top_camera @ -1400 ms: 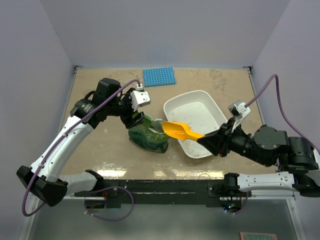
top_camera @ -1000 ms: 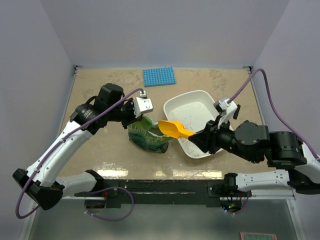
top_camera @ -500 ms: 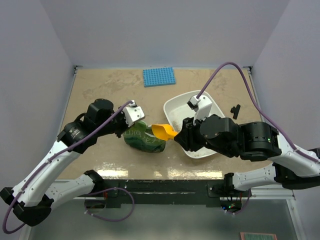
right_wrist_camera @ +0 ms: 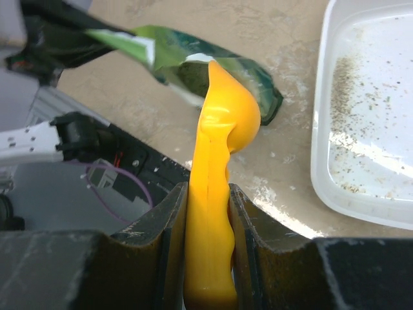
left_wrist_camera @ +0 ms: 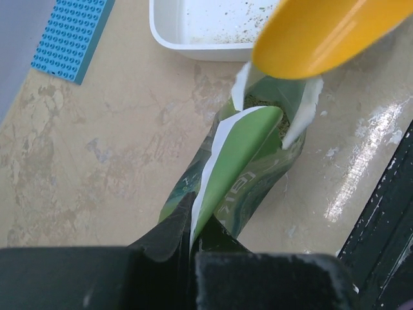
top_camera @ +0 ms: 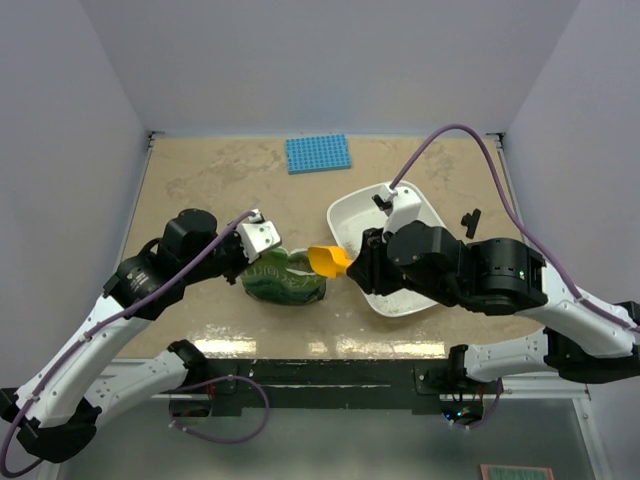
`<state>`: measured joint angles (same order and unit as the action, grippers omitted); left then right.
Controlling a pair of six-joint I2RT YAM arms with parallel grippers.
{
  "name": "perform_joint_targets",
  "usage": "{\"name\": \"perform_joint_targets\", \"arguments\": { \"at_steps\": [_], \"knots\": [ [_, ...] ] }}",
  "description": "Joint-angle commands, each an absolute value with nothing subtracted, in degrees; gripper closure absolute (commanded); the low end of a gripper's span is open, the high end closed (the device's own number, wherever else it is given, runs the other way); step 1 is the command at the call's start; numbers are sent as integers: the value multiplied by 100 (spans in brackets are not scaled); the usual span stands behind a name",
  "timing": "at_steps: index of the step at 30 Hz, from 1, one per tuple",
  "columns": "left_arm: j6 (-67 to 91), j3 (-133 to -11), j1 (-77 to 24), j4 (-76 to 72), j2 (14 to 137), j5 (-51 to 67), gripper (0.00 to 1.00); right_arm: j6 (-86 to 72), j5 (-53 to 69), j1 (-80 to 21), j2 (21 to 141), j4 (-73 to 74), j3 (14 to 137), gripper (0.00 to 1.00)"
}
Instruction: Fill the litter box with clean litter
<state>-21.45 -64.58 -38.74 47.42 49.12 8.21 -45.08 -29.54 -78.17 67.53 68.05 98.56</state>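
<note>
White litter box [top_camera: 362, 212]: sparse clean litter [right_wrist_camera: 345, 77]; green bag [left_wrist_camera: 239, 161]: granules inside, seemingly.

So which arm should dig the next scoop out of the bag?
Right. The right fingers clamp the orange scoop, whose bowl sits at the open mouth of the green bag; the left fingers pinch the bag's top edge.
</note>
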Motion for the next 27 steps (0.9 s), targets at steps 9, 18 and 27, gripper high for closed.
{"name": "perform_joint_targets", "arguments": {
  "at_steps": [9,18,27],
  "knots": [
    [-1907,-6319,-4087,3938,4377,958,100,-3656,-1794,-6539,7057,5783,9440,100],
    [-1784,-6293,-4096,3727,4667,782,100,-3191,-1046,-6521,7690,6335,10010,100],
    [-1784,-6206,-4140,3700,4861,493,100,-2734,-721,-6521,8411,6934,11100,100]
  ]
}}
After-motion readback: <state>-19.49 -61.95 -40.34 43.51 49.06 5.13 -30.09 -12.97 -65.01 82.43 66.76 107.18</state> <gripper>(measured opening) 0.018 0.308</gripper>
